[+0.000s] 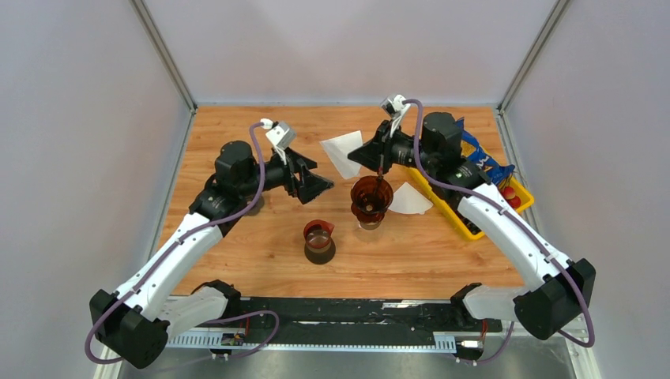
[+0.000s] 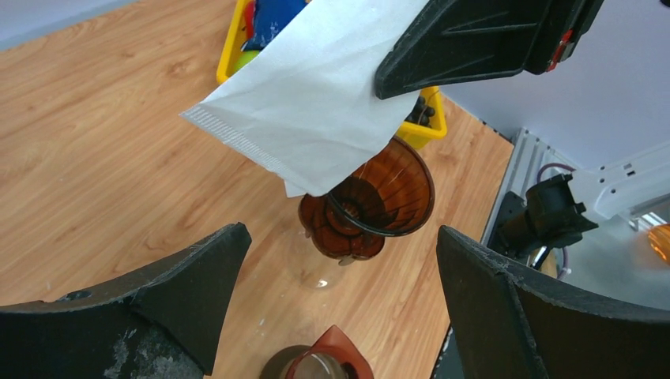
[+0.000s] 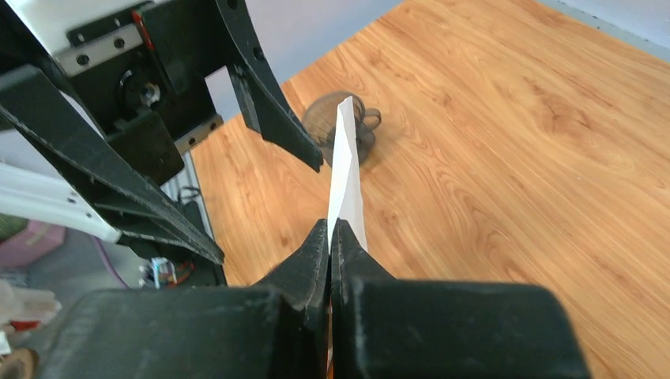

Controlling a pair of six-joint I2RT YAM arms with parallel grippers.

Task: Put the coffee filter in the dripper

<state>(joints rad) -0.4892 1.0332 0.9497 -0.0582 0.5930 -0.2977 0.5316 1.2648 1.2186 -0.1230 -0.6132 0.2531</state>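
the right gripper (image 1: 361,155) is clamped tight on a white paper coffee filter (image 1: 340,155), its black jaws pressed together with the thin sheet pinched edge-on between them, as the right wrist view shows. the filter is a flat, fan-shaped piece with a crimped seam along one side, and it hangs in the air over the wooden table (image 1: 237,134), between the two grippers, up beside the dripper (image 1: 371,197) and not inside it. the dripper is a translucent amber cone with ribbed walls and a scalloped base, standing upright near the table's middle with its mouth open to the top. the left gripper (image 1: 319,178) is spread wide and holds nothing, its matte black wedge-shaped fingers (image 2: 158,304) framing the dripper in its own wrist view. a second white filter (image 1: 411,199) lies flat on the wood just beside the dripper, on the right arm's side. a small glass pitcher (image 1: 319,241) with a reddish rim and dark contents stands nearer the arm bases. a yellow plastic tray (image 1: 474,229) holding a shiny blue packet (image 1: 478,158) sits at the right edge, under the right arm.
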